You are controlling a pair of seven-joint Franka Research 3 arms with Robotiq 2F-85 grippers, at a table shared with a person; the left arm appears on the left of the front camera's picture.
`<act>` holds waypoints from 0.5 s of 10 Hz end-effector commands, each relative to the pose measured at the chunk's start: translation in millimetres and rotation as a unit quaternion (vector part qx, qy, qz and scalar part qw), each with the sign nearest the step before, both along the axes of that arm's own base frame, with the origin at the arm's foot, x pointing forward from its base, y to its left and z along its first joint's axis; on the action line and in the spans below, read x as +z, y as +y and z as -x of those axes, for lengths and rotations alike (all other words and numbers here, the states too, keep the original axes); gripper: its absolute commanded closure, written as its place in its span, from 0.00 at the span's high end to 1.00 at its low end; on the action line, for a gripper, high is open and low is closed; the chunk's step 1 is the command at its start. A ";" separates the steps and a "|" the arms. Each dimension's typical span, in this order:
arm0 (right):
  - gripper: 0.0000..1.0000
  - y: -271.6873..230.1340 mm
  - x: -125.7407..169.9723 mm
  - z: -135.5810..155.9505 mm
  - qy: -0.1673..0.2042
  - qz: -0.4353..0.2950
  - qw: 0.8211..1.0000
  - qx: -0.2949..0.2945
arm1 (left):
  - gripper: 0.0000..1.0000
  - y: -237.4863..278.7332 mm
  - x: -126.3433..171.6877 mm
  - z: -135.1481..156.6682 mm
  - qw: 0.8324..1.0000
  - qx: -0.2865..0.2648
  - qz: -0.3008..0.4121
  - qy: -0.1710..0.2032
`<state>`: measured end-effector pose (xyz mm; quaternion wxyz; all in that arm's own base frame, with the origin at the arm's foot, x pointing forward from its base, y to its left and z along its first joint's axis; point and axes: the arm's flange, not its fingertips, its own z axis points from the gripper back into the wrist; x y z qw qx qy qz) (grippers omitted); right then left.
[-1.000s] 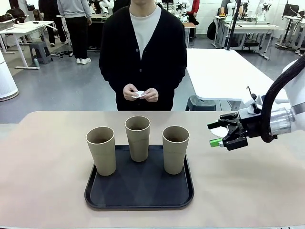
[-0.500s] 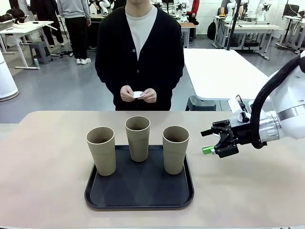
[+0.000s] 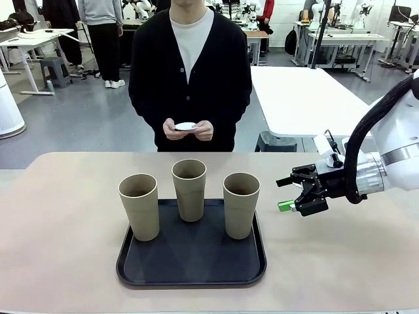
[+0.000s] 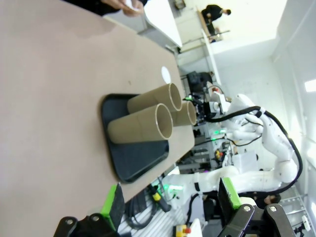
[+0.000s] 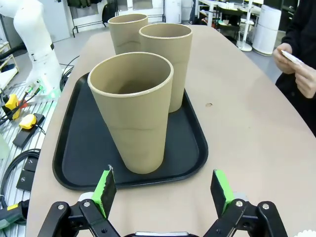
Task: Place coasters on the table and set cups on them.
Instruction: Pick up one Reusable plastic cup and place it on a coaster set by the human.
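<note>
Tan-brown, upright, empty: three cups [image 3: 189, 190] on black tray [image 3: 190, 258], centre frame, on worktop [image 3: 65, 248]. Right tool [image 3: 285, 194] spread, pinching nothing, level, right of tray. Left tool [image 4: 171, 195] spread likewise. One coaster [image 4: 166, 75] flat on worktop; another coaster [image 3: 186, 126] in person's hands [image 3: 204, 132], upper centre.

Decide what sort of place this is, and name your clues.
Most likely a robotics lab: a white arm's right gripper hovers over the tan table, loose cables lie beside it, and white worktables stand across the grey floor behind the person.
</note>
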<state>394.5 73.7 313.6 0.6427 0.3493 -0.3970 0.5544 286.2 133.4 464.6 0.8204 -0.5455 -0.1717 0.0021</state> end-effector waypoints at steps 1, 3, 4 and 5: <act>1.00 2.4 2.2 -2.3 -0.020 -0.040 0.999 0.030 | 1.00 1.2 0.9 0.8 1.000 0.000 0.004 -0.005; 1.00 8.1 -11.4 -6.2 0.013 -0.071 0.996 0.047 | 1.00 1.2 0.9 0.8 1.000 0.000 0.004 -0.005; 1.00 11.9 -16.7 -5.7 0.031 -0.079 0.995 0.051 | 1.00 1.2 0.9 0.8 1.000 0.000 0.004 -0.005; 1.00 15.1 -21.6 -4.1 0.035 -0.078 0.995 0.052 | 1.00 1.2 0.9 0.8 1.000 0.000 0.004 -0.005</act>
